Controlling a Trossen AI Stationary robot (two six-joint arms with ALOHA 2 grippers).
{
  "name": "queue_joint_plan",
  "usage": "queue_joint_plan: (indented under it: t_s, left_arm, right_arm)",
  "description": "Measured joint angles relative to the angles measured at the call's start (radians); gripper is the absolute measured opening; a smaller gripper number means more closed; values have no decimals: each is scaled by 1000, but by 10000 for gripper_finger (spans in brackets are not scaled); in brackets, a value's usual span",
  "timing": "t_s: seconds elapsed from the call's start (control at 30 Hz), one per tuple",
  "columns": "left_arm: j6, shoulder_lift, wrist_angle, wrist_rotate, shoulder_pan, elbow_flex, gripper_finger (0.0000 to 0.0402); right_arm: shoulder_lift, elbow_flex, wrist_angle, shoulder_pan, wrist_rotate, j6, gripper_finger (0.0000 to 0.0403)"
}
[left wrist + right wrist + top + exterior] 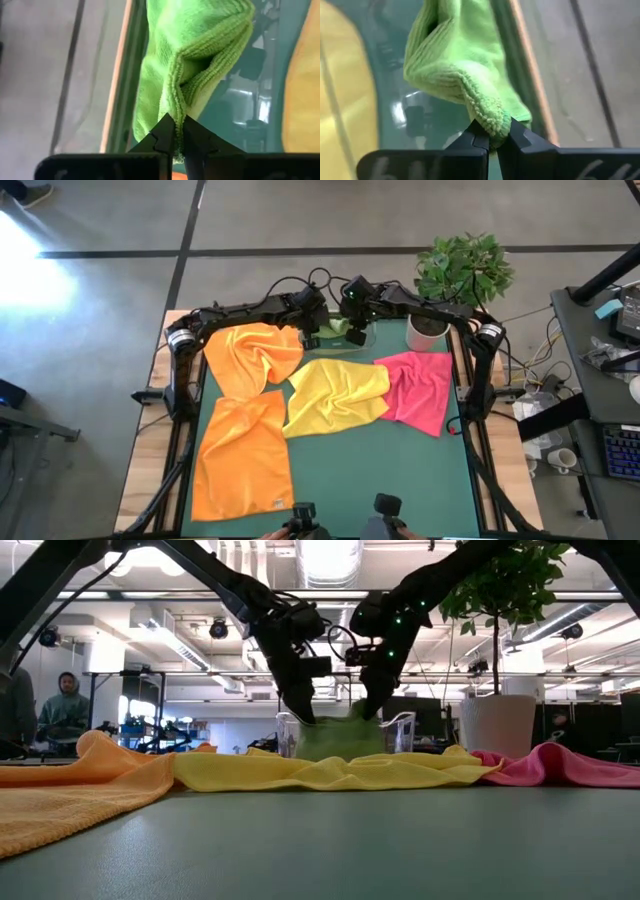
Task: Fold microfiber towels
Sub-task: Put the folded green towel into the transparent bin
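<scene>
Two black jointed arms [250, 310] with looping black cables, silver bases.

Grey concrete floor [330, 215] crossed by dark seams fills the top of the high view, with a bright glare at upper left. A potted plant [462, 270] stands upper right; a cluttered desk [610, 380] lines the right edge. In the low view, ceiling lights [330, 555] glow overhead and a person [63, 705] stands at far left.

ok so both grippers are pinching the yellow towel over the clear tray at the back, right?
Not yellow. Both wrist views show the left gripper and right gripper shut on the lime green towel. The yellow towel lies loose mid-table in the high view. The clear tray part is right.
</scene>
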Motion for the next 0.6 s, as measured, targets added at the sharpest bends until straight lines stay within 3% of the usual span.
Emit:
queue_joint_plan:
  t_s: [0.23,0.6]
  left_arm:
    - [-58,-9,-44,61,1,1,43]
    - [-204,-25,-93,131,0,2,118]
  right_arm:
    - [0,-1,-44,2,-32,28,15]
    - [0,-1,-85,14,-180,77,44]
